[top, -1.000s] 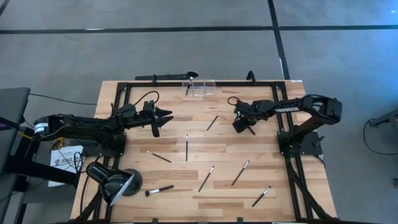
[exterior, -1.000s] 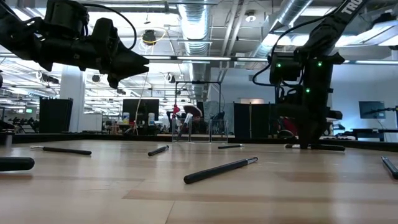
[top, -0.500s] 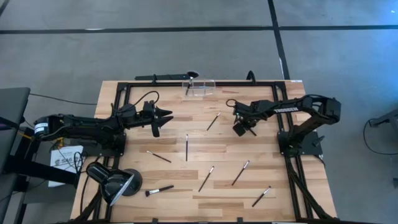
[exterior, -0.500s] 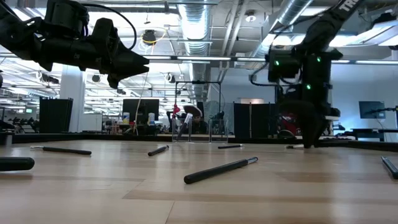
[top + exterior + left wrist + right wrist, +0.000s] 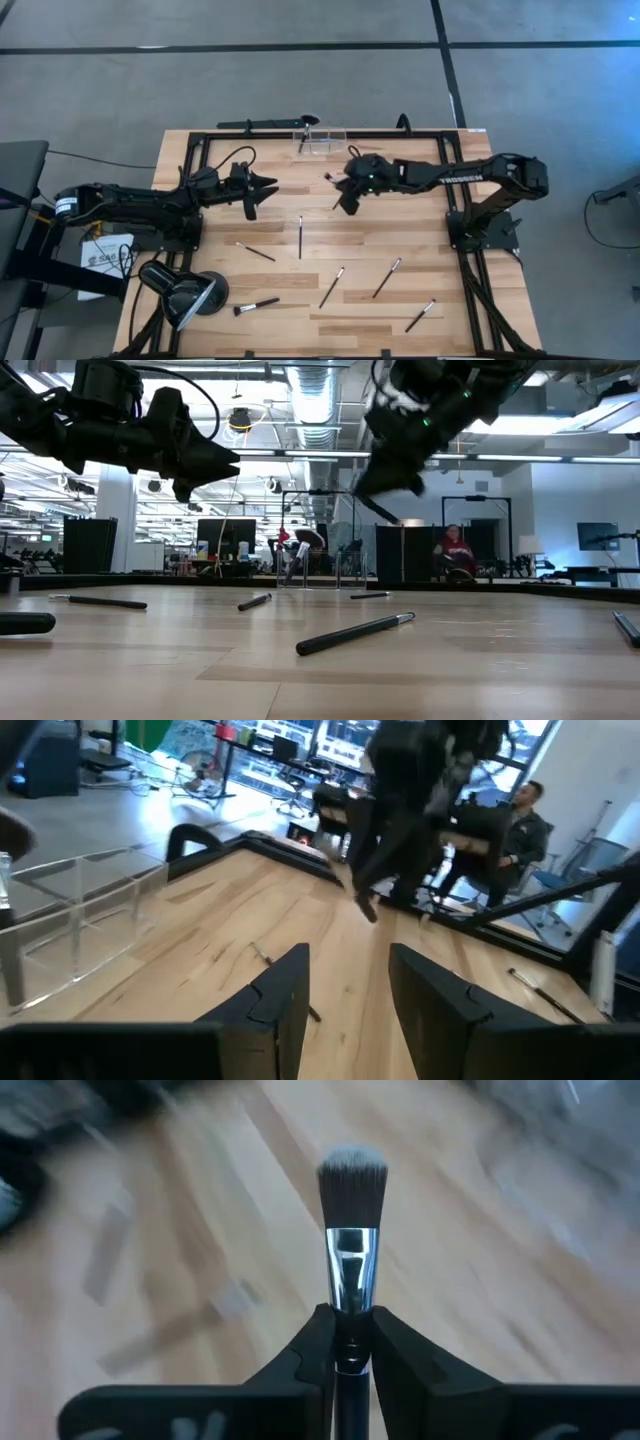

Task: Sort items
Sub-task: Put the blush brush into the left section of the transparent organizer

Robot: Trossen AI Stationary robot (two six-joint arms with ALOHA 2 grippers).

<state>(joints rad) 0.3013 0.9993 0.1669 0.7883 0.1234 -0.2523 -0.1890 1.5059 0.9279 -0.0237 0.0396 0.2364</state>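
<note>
My right gripper (image 5: 341, 190) hangs over the table's middle, shut on a makeup brush (image 5: 351, 1230) that has a silver ferrule and a grey-tipped bristle head. My left gripper (image 5: 264, 186) hovers open above the left half, touching nothing; its own view shows the gap between its fingers (image 5: 345, 988). Several slim dark brushes lie flat on the wood, among them one near the centre (image 5: 300, 236), one near the lamp (image 5: 257, 306) and one toward the right near corner (image 5: 421, 315). In the low view the nearest brush (image 5: 355, 632) lies in the foreground. My right gripper pinches the brush between its two fingers on the dark handle just behind the ferrule (image 5: 349, 1348). The brush runs across the fingers, with its bristle head (image 5: 352, 1175) sticking out to one side. It is lifted clear of the table and slants below the gripper (image 5: 368, 507).
A clear box (image 5: 321, 141) stands at the far edge with a brush leaning in it. A black desk lamp (image 5: 186, 294) sits at the left near corner. Black frame rails (image 5: 462, 262) run along the table's sides. A person sits in the room beyond (image 5: 458, 550).
My right gripper has risen from the tabletop on the right and swung toward the table's left, over the middle. It has closed on the brush, which is now lifted clear. My left gripper has stayed still.
</note>
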